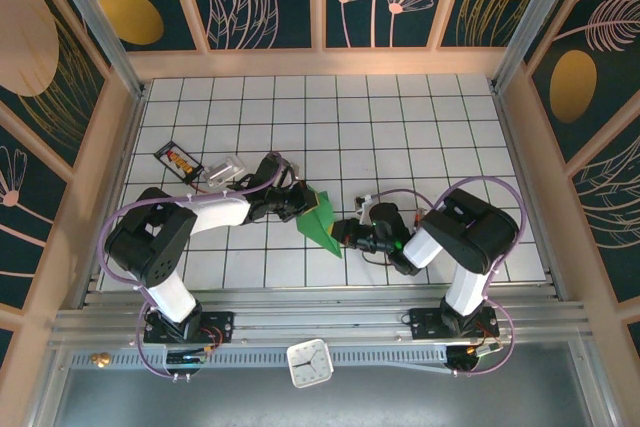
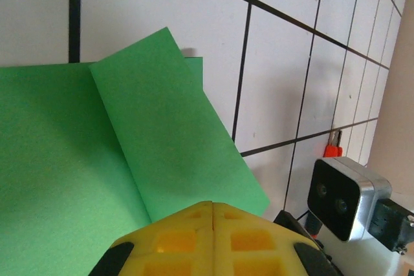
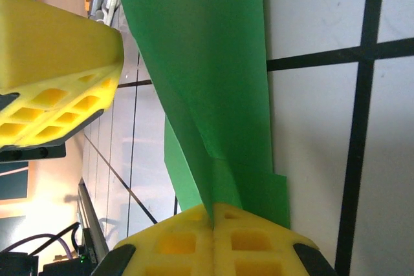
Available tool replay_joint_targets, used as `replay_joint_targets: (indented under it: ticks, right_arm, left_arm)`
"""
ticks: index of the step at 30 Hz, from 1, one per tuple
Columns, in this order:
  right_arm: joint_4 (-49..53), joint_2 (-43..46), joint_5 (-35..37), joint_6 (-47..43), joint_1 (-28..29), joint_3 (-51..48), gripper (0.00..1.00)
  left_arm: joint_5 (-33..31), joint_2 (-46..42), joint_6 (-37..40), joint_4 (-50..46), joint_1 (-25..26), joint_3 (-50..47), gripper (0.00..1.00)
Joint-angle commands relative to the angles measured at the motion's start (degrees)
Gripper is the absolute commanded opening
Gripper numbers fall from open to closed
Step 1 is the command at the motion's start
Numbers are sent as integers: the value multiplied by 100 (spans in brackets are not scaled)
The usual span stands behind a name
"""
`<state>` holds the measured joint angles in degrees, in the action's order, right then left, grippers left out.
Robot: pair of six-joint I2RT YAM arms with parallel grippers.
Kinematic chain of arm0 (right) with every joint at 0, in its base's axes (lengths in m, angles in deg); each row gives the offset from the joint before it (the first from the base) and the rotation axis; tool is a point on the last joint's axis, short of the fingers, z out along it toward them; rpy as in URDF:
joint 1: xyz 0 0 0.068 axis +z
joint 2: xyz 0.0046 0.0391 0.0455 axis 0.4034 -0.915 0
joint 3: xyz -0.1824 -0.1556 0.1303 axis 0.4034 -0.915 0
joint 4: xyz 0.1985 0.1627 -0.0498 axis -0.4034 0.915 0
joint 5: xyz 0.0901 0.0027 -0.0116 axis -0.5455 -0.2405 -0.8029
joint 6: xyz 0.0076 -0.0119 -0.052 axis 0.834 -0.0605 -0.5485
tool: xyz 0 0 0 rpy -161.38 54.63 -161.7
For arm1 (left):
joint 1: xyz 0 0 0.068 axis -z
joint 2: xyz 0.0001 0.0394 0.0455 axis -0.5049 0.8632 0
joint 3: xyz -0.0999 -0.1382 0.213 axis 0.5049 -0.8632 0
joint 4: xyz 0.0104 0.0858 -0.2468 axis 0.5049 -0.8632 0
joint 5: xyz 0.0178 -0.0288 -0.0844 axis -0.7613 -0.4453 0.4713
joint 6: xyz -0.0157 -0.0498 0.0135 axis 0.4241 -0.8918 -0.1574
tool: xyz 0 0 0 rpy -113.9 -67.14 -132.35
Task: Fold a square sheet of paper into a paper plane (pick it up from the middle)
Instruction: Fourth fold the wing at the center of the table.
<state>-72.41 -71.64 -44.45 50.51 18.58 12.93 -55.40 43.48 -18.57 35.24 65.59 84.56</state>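
The square sheet of paper (image 1: pixel 318 222) is bright green and folded into a narrow, pointed, creased shape like a paper plane. It lies on the white grid table between both arms. My left gripper (image 1: pixel 298 202) is shut, its yellow fingertips (image 2: pixel 194 214) over the paper's (image 2: pixel 162 134) left edge, with a folded flap ahead of them. My right gripper (image 1: pixel 345 232) is shut on the paper's raised centre crease (image 3: pixel 223 179), which runs into the seam between its fingers (image 3: pixel 194 224). The left gripper's yellow fingers (image 3: pixel 58 75) hang close by at upper left in the right wrist view.
A dark snack packet (image 1: pixel 178 159) and a clear plastic item (image 1: pixel 228 169) lie just behind the left arm. The right wrist camera (image 2: pixel 339 198) sits close to the left fingertips. Wooden-framed walls (image 1: pixel 120 127) enclose the table. A small clock (image 1: pixel 309 362) sits on the front rail.
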Motion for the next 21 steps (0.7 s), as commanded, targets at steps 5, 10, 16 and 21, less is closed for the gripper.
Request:
replay_joint_targets:
  ticks: [5, 10, 16, 21]
  right_arm:
    - [1140, 118, 70, -305, 44, 280, 0]
    - [1433, 149, 3, -358, 40, 408, 0]
    - [1734, 153, -80, -443, 26, 567, 0]
    - [1887, 128, -155, -472, 17, 660, 0]
  left_arm:
    - [-124, 47, 149, -198, 24, -3, 0]
    - [-199, 57, 212, -242, 28, -3, 0]
    - [-190, 57, 243, -273, 29, -20, 0]
    - [-146, 211, 281, -223, 27, 27, 0]
